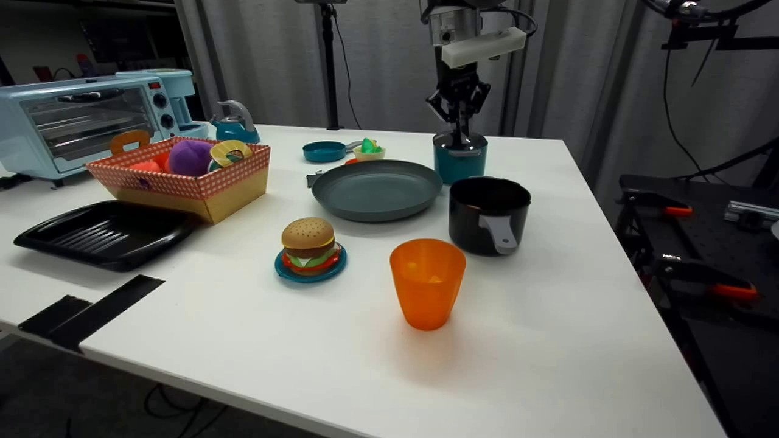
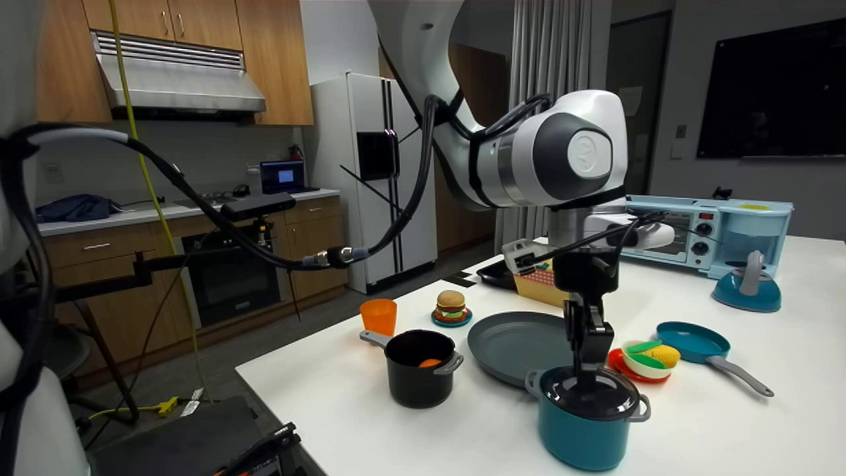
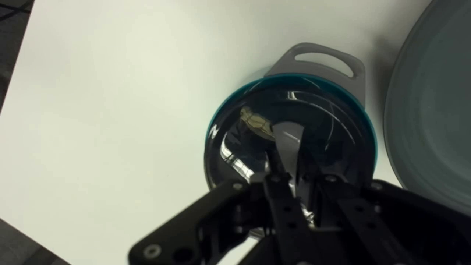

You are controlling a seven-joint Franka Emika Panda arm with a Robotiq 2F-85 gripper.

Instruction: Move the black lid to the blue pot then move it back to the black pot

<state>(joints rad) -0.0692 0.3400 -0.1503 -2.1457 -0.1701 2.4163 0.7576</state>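
The blue pot [image 1: 457,169] stands upright on the white table; it also shows in an exterior view [image 2: 583,439] and in the wrist view [image 3: 312,67]. The black lid [image 2: 562,391] lies on top of its rim, looking nearly level; it also shows in the wrist view [image 3: 323,106]. My gripper [image 3: 289,163] points down over the lid, its fingers close together on the lid's grey handle [image 3: 289,134]; the fingertips partly hide the handle. The black pot [image 1: 471,225] stands uncovered beside it, also in an exterior view [image 2: 418,380], with something orange inside.
A large grey plate [image 1: 377,190] lies close beside both pots. An orange cup [image 1: 428,283] and a toy burger [image 1: 308,243] stand near the black pot. A small teal pan [image 2: 694,342] and a food bowl [image 2: 644,360] lie beyond. A basket [image 1: 201,194] and black tray [image 1: 109,234] are farther off.
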